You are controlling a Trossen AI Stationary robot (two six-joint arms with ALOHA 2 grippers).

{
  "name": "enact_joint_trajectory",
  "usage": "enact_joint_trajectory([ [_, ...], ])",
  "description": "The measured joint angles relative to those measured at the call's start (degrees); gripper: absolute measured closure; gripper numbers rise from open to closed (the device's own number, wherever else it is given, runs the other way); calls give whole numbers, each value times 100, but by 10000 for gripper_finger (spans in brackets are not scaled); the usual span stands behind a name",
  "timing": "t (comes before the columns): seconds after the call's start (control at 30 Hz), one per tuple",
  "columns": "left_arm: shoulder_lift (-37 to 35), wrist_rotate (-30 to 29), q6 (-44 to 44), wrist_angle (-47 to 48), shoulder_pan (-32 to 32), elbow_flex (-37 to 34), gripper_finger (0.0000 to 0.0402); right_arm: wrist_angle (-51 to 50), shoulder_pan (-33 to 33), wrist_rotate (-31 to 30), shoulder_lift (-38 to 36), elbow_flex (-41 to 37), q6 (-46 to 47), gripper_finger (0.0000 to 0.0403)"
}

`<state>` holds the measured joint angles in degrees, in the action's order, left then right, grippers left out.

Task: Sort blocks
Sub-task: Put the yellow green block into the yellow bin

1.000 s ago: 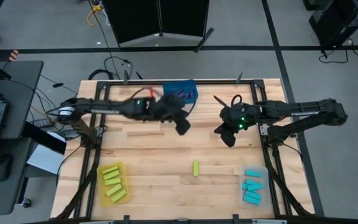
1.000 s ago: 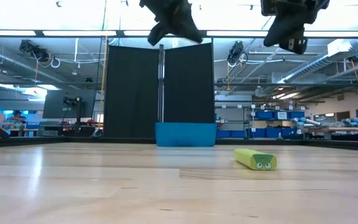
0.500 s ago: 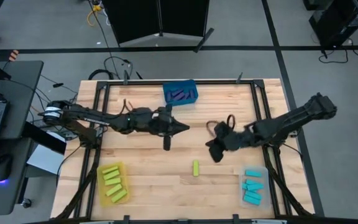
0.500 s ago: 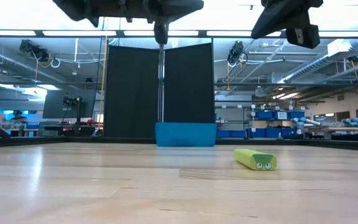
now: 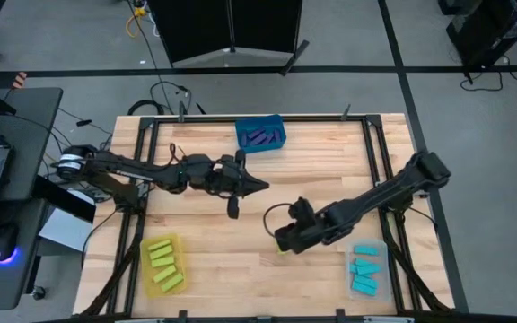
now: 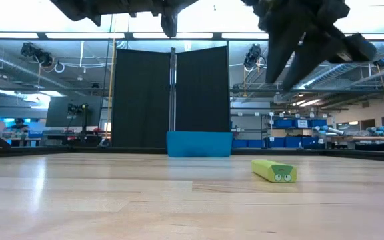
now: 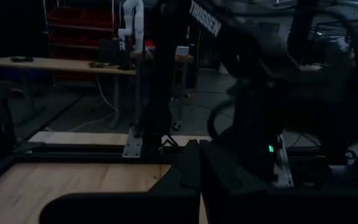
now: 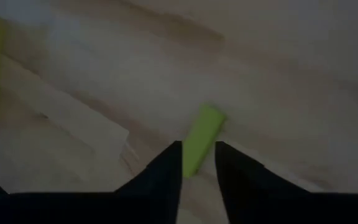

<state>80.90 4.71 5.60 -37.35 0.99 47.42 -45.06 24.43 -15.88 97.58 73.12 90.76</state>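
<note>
item: lime block point(image 5: 283, 248), lone on the open bench point(image 5: 205, 233), lying flat, long axis running near-to-far. right pincer point(image 5: 285, 239) hangs above it, fingers spread, block showing between them. left pincer point(image 5: 233, 212) pressed together, empty, farther off. right arm nearer.

Right gripper point(image 8: 197, 163) fingers parted, narrow gap, above the wooden table point(image 8: 278, 81). Lime block point(image 8: 202, 135) lies flat, its near end showing between the fingertips.
</note>
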Motion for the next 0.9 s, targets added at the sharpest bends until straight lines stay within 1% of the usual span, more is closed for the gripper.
enact_joint_trajectory([
  [0.13,-188,9,-144,334,-2,4,398,177,-12,258,400,39,547,246],
  [0.23,-255,67,-231,491,10,-27,398,470,-19,377,627,43,719,213],
  [0.33,-362,116,-220,299,27,-242,398,795,-17,448,850,50,823,185],
  [0.4,-556,121,-171,249,28,-530,398,882,-17,461,1004,50,905,173],
  [0.47,-650,118,-101,-13,26,-749,398,973,-11,466,1123,50,1020,167],
  [0.53,-886,116,-50,-5,24,-1054,398,1040,-7,520,1235,48,1132,166],
  [0.63,-1120,118,70,-93,26,-1316,398,1099,7,550,1300,46,1176,167],
  [0.8,-1473,105,225,191,26,-1684,398,987,-3,480,1298,31,1240,176],
  [0.9,-1514,92,282,219,26,-1796,398,931,-27,471,1307,31,1233,184],
])
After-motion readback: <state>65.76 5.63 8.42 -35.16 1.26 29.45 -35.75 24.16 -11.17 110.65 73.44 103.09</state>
